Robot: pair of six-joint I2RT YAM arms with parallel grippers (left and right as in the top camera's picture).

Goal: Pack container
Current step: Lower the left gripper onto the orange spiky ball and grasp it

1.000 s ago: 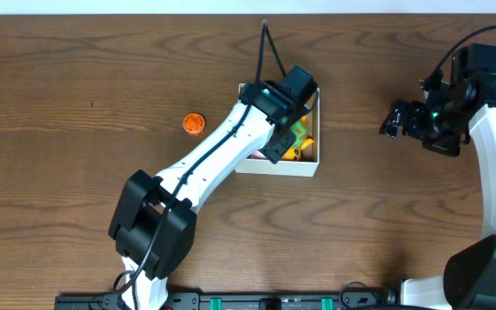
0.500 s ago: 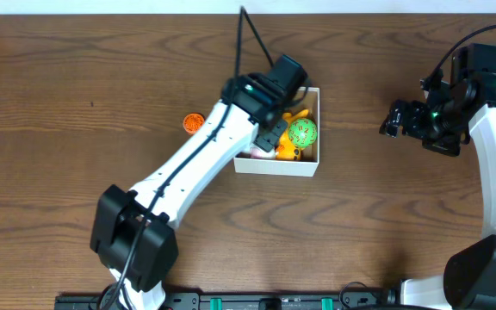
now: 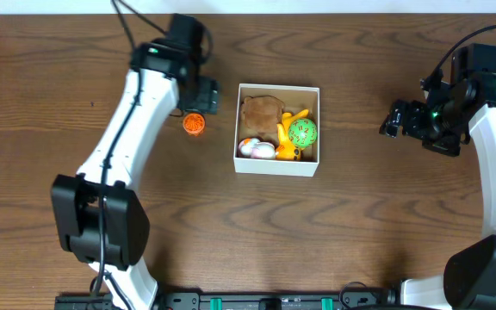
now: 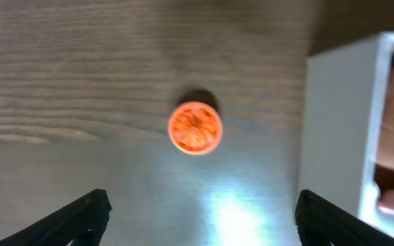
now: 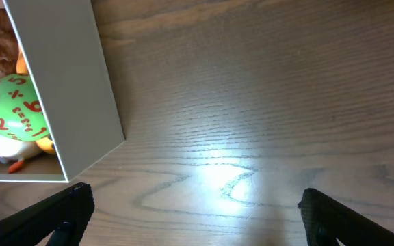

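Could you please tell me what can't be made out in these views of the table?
1. Left wrist view: most of the container is cut off by the right edge, and the picture is blurred.
2. Right wrist view: the container's wall hides all but the green ball and scraps of things around it.
3. Overhead: the pattern on the orange toy is too small to read.

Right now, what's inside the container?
The container holds a brown soft-looking item, a green ball with red numbers, a yellow toy and a white-and-pink piece. They cover most of the floor, so anything beneath them is hidden.
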